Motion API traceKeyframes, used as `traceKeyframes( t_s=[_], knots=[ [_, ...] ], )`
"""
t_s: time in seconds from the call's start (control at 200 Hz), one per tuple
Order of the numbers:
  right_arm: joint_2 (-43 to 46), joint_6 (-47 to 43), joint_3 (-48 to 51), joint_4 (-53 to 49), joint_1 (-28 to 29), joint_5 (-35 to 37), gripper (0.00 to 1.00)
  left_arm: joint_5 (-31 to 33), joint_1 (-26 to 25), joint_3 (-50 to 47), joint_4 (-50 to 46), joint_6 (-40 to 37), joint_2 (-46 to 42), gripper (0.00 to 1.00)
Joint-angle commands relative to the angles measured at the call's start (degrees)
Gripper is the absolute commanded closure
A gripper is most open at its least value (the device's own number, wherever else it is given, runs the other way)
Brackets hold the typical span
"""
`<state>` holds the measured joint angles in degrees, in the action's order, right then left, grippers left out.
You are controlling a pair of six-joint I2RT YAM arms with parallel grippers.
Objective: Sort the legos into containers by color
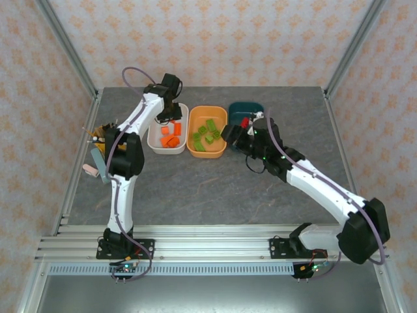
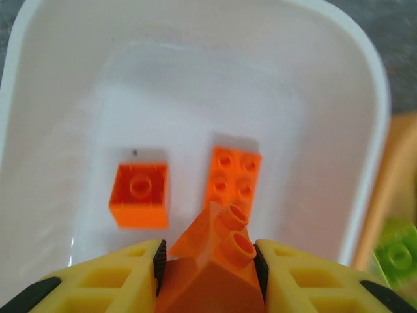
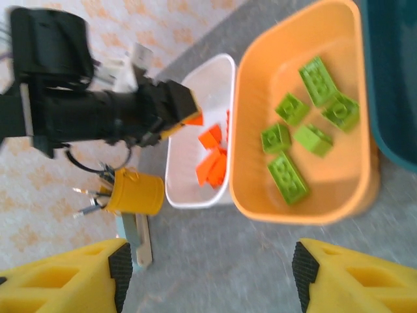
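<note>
Left wrist: tilted orange brick (image 2: pixel 207 277), two studs visible, in left hand (image 2: pixel 210 257).

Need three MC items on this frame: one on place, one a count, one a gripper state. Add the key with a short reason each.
1. The small lime green plastic bricks lie in:
A) the white tub
B) the teal tub
C) the shallow orange plastic tub

2. Lime bricks in that tub:
A) six
B) three
C) nine

3. The left gripper is:
A) open, empty
B) shut on an orange plastic brick
C) shut on a lime brick

Key: C, the right wrist view shows them inside it; A, six can be counted there; B, its jaws clamp the brick.
</note>
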<state>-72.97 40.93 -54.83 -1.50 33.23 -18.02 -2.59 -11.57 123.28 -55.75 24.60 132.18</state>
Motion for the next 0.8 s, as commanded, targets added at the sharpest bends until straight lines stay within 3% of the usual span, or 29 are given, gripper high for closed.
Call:
traceKeyframes(
  t_s=[0.0, 0.26, 0.445, 0.671, 0.796],
  knots=[
    [-3.1, -0.2, -1.8, 10.6, 0.0, 2.1, 0.32, 3.1, 1.5, 5.9, -1.8, 1.4, 2.9, 0.61],
    [-5.7, 0.0, -4.0, 7.5, 0.0, 0.4, 0.32, 1.7, 3.5, 12.0, -2.0, 1.9, 10.6, 0.59],
    [-4.9, -1.5, -4.4, 4.6, 0.0, 0.9, 0.31, -0.2, 3.5, 12.7, -1.7, 3.4, 11.4, 0.47],
    [0.0, -8.4, -5.5, -2.7, -0.7, 6.6, 0.30, 1.9, 1.9, 10.3, -2.3, 3.3, 2.8, 0.37],
    [4.5, -13.9, -5.4, -7.8, -1.3, 10.7, 0.26, 3.6, 0.2, -0.1, 1.3, 4.1, -8.7, 0.25]
  ],
)
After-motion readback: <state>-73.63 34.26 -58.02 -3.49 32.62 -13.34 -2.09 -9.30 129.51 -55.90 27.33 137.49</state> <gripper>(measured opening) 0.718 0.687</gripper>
